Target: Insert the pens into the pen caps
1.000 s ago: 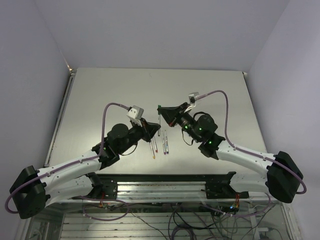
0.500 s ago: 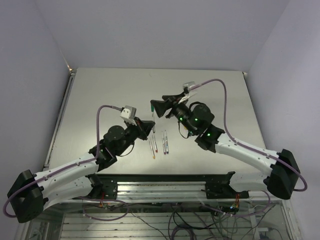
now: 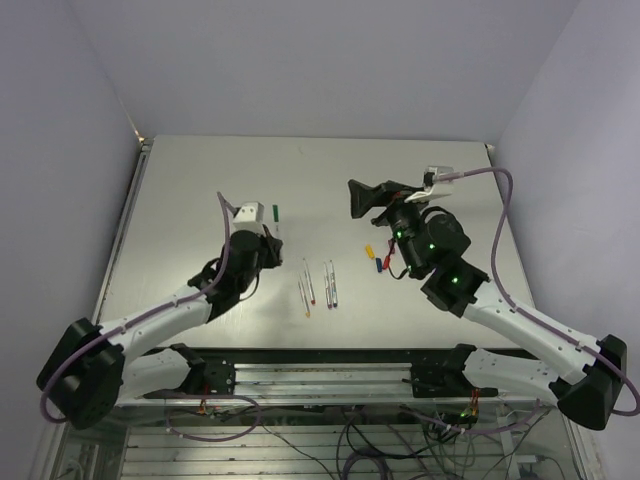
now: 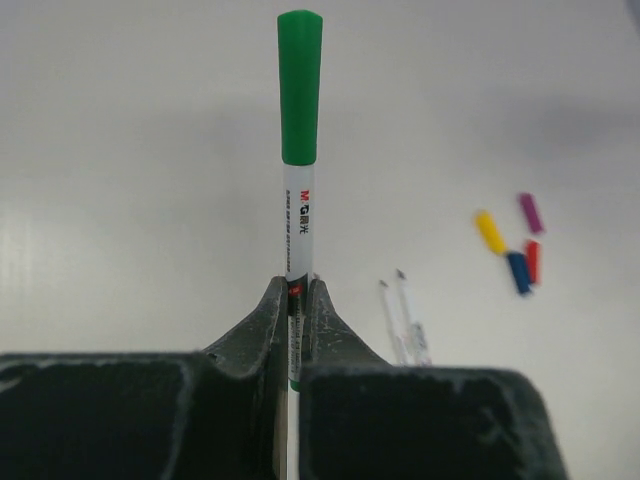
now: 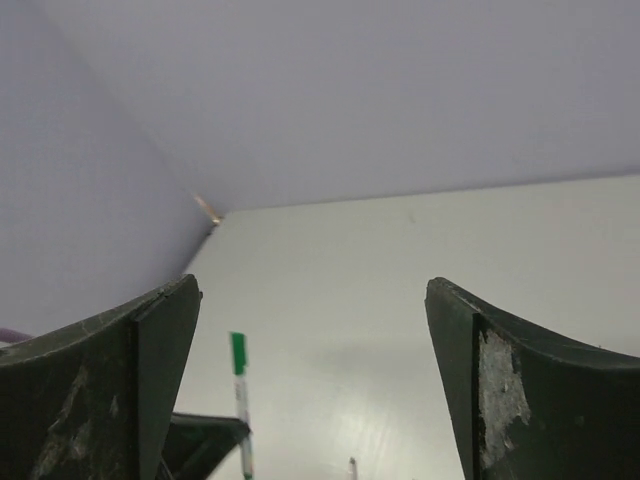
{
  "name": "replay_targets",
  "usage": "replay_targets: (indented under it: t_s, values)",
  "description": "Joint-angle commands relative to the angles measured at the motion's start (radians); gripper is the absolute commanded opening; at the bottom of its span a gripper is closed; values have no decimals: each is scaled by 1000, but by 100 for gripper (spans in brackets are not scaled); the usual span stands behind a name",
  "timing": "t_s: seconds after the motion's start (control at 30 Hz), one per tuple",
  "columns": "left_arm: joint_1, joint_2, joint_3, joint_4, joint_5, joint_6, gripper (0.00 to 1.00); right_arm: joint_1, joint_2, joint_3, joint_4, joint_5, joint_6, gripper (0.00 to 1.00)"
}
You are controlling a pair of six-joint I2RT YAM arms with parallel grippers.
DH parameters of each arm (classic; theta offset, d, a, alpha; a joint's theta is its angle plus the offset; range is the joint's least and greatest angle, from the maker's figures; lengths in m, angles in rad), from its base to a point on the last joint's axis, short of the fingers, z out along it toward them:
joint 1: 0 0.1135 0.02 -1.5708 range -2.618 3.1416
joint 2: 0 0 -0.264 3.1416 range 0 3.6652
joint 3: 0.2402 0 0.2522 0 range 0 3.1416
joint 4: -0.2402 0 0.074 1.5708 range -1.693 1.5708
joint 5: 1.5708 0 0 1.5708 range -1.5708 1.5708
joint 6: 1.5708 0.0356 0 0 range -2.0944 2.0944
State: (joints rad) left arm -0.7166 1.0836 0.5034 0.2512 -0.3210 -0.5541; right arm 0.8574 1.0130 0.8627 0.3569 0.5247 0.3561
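My left gripper is shut on a grey-white pen that points away from it and wears the green cap. In the top view the same gripper is left of centre, the green cap sticking out past it. My right gripper hovers right of centre, open and empty, its fingers wide apart. Several uncapped pens lie side by side on the table between the arms. The yellow, purple, blue and red caps lie loose in a cluster below the right gripper.
The grey table is walled on the left, back and right. A metal rail with both arm bases runs along its near edge.
The right gripper has opened, let go of the green cap and drawn back to the right. The left arm has swung left with the pen, which now carries the green cap.
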Motion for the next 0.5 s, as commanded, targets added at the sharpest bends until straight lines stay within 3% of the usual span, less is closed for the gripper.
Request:
replay_targets:
  t_s: [0.0, 0.1, 0.47]
  values:
    - [130, 93, 84, -73, 71, -9, 7, -44, -11, -4, -154, 101, 21, 89]
    - [182, 181, 157, -138, 89, 10, 7, -77, 2, -14, -202, 139, 58, 76]
    - [258, 434, 278, -203, 184, 5, 7, -105, 31, -63, -289, 213, 155, 70]
